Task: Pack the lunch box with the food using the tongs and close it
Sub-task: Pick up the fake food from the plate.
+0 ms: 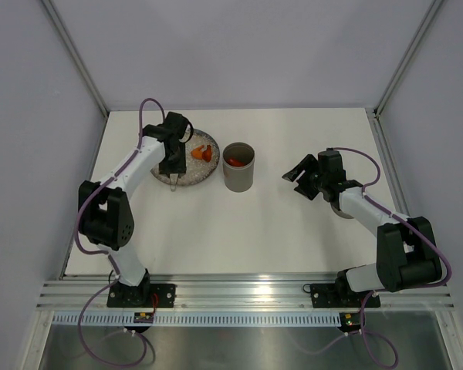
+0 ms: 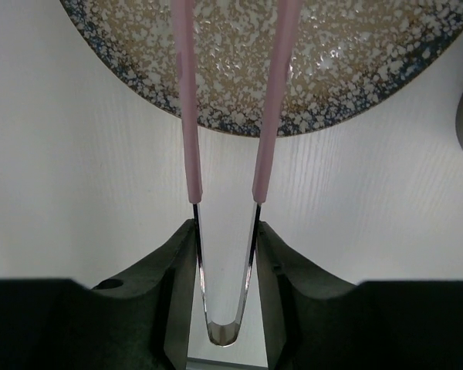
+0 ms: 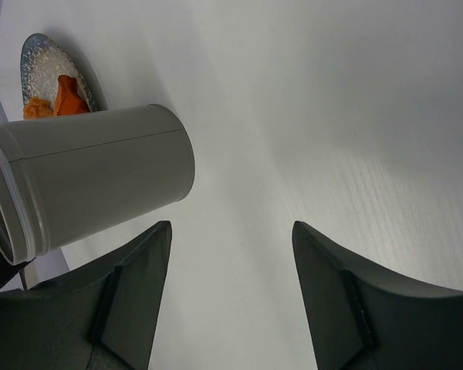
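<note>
Broadly, the white table [image 1: 231, 231] carries everything. On its far left part lies the round silvery speckled plate [image 1: 187, 179]; just right of it, upright and uncovered, stands the tall grey matte cylindrical lunch box [image 1: 238, 176]; whether the two touch is unclear. The left gripper [image 2: 225, 231] hangs over the plate's near left part, its dark fingers [image 2: 177, 262] pressed against both sides of the slim pale pink tongs [image 2: 189, 131] near their joined metal end, so it is grasping them; the tongs' arms stand apart in a narrow V and reach over the plate. The right gripper [image 3: 231, 227] is well to the right of the lunch box, jaws spread wide, holding nothing. Small orange food pieces [image 1: 204, 153] sit on the plate's far right part; more orange-red food [image 1: 233, 161] lies inside the lunch box.
</note>
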Robot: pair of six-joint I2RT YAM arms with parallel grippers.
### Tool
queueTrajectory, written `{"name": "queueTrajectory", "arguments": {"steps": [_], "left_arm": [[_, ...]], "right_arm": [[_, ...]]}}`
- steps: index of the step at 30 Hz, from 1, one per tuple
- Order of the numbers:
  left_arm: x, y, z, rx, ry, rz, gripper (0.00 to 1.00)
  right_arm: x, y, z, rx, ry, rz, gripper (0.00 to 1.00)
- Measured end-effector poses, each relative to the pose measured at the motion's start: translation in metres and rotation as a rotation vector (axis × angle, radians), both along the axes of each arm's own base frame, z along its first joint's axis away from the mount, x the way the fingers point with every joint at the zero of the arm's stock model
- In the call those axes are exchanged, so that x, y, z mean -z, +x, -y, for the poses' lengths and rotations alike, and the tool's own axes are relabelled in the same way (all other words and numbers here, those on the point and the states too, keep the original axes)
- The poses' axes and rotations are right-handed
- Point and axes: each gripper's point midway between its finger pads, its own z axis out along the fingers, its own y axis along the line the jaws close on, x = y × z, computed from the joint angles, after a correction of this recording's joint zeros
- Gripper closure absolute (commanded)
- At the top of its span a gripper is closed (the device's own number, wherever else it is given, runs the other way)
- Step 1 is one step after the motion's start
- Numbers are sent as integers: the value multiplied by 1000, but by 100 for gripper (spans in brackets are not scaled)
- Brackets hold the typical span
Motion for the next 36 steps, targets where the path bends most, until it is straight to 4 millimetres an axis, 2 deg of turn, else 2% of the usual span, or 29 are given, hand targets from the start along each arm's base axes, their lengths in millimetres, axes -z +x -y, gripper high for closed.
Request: {"name": "queueTrajectory", "arguments": {"steps": [1, 8, 25, 36], "left_arm": [[3, 3, -1, -4, -1, -10, 57], [23, 12, -7, -41, -5, -60, 57], [54, 50, 0, -185, -29, -53, 57], [67, 80, 9, -260, -62, -25, 57]], "right_arm": [[0, 0, 0, 0, 0, 0, 28], [0, 0, 0, -1, 0, 0, 28], [0, 0, 0, 0, 0, 1, 28], [4, 0, 0, 0, -2, -9, 28]]}}
